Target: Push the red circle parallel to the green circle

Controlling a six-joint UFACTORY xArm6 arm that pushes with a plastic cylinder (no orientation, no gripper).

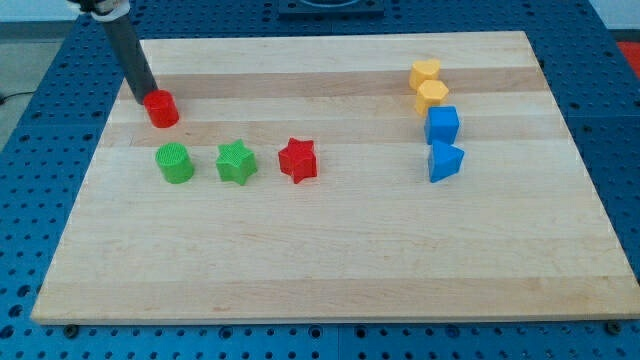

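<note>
The red circle (pixel 161 109) lies near the board's left edge, a short way above the green circle (pixel 175 163). My tip (pixel 143 101) touches the red circle's upper left side; the dark rod slants up to the view's top left. The green circle sits at the left end of a row with a green star (pixel 237 162) and a red star (pixel 298 159).
Two yellow blocks (pixel 429 84) and two blue blocks (pixel 442 144) stand in a column on the right side of the wooden board (pixel 330 250). A blue perforated table surrounds the board.
</note>
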